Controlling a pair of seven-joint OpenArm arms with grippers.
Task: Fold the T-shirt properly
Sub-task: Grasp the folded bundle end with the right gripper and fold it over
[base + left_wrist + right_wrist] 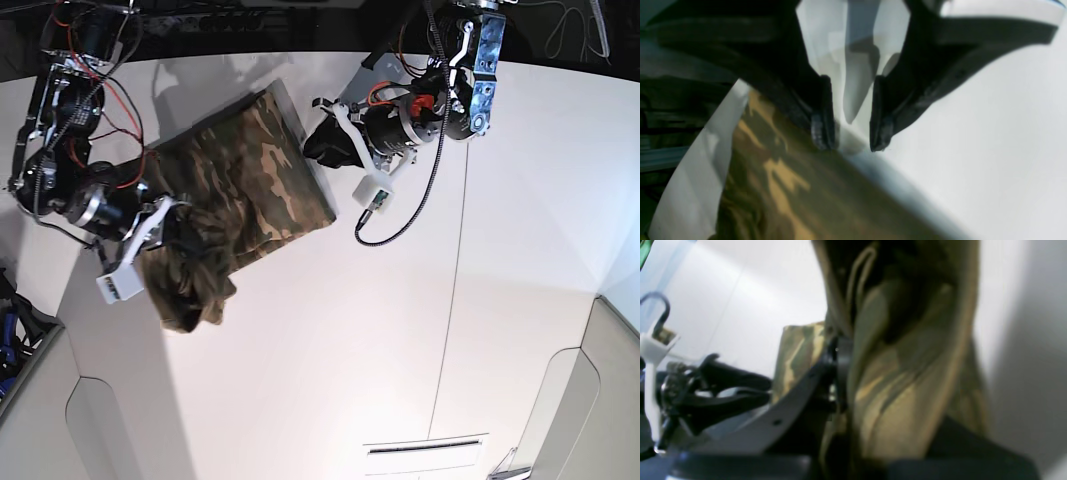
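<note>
Now right fingers pinch bunched camouflage T-shirt (soft, creased); left fingers parted.

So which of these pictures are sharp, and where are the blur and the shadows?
Base view: sharp, evenly lit, with soft shadows beside the T-shirt on the table. Left wrist view: blurred; the left gripper throws a dark shadow along the cloth's edge. Right wrist view: very blurred, cloth fills the frame close up.

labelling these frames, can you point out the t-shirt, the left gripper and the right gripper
T-shirt [265, 175]: base view, flat camouflage panel.
Left gripper [848, 141]: left wrist view, gap between open fingertips.
Right gripper [178, 222]: base view, where it pinches bunched cloth.
</note>
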